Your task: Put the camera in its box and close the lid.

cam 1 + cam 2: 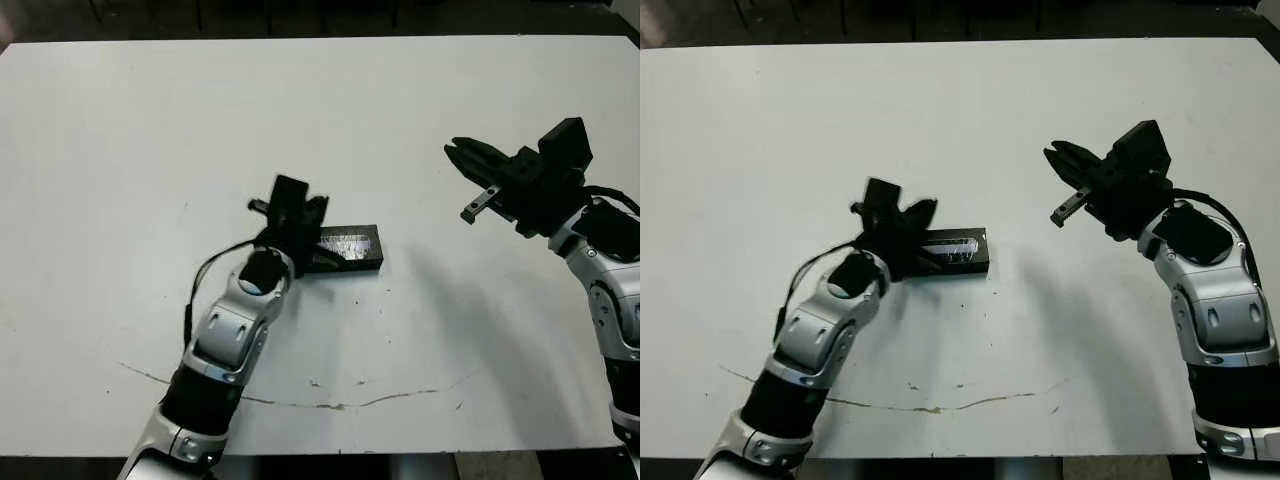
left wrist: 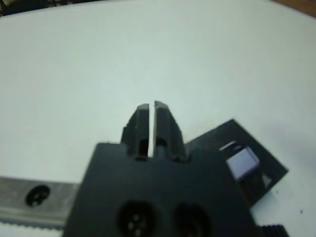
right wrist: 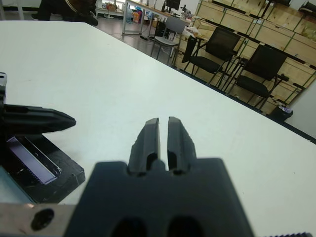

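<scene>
The lid (image 1: 345, 243), a black slab with a glossy grey-purple strip, lies flat on the box (image 1: 362, 263), of which only the black side wall shows, near the middle of the table. The camera is hidden. My left gripper (image 1: 312, 208) is shut and empty. It hovers over the left end of the box, with its fingers (image 2: 163, 123) pointing away from me past that end. My right gripper (image 1: 455, 152) is shut on nothing and hangs raised over the right side of the table, well apart from the box. Its fingers (image 3: 150, 138) point left and away from me.
The white table (image 1: 320, 110) has a thin dark crack line (image 1: 330, 405) near its front edge. Chairs and shelves (image 3: 247, 54) stand beyond the table's far side in the right wrist view.
</scene>
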`<state>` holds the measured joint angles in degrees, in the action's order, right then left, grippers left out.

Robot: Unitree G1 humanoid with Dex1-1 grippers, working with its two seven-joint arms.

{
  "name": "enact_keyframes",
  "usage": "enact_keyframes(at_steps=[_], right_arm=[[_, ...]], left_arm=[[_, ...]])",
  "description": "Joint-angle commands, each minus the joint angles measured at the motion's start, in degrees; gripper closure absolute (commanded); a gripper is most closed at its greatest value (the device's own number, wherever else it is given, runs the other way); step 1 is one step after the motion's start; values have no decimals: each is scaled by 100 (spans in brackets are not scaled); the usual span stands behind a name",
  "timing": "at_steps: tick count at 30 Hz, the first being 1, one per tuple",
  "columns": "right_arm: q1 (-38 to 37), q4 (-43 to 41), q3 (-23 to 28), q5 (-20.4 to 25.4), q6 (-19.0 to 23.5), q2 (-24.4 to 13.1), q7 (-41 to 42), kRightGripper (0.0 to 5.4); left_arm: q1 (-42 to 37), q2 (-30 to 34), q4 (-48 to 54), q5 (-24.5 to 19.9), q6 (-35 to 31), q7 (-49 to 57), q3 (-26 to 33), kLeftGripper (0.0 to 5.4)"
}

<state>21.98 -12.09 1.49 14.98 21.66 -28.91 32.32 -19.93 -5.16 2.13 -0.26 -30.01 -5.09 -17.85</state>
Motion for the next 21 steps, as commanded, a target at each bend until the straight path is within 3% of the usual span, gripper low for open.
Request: enact_keyframes(at_steps=[1, 15, 21], right_arm=[[-117, -58, -9, -16, 149, -13, -17, 540], [-98, -149, -53, 46, 255, -12, 82, 540], [-129, -130, -22, 84, 214, 13, 80, 540]], left_arm=[[507, -4, -382, 29, -272, -70, -149, 539], [1406, 483, 300, 207, -21, -462, -457, 539], [1566, 814, 1273, 108, 619, -780, -170, 539]])
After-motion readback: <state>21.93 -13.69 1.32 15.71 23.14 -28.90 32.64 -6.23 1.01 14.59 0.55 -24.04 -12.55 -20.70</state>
